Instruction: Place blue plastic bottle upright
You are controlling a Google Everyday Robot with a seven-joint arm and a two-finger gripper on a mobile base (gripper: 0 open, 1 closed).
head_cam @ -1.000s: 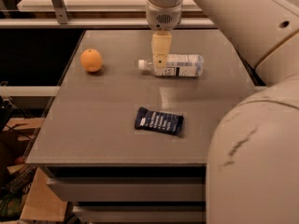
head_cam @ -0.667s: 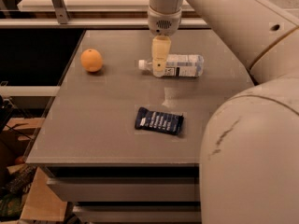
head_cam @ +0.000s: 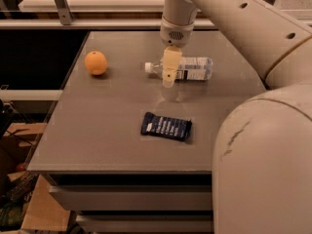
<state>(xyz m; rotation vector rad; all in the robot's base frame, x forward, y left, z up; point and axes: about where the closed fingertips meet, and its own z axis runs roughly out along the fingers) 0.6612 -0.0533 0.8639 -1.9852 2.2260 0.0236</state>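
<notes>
The blue plastic bottle point(head_cam: 190, 68) lies on its side on the grey table point(head_cam: 97, 130), its white cap point(head_cam: 148, 67) pointing left and its white label facing me. My gripper point(head_cam: 168, 77) hangs straight down from the arm at the bottle's neck end, low over the tabletop. It covers part of the bottle just right of the cap. Whether it touches the bottle cannot be told.
An orange point(head_cam: 95, 63) sits at the left of the table. A dark blue snack wrapper point(head_cam: 166, 126) lies nearer the front, in the middle. My arm's large white body point(head_cam: 263, 165) fills the right foreground. Cardboard and clutter lie on the floor at lower left.
My gripper has come down lower at the bottle's neck end. The bottle, orange and wrapper have not moved.
</notes>
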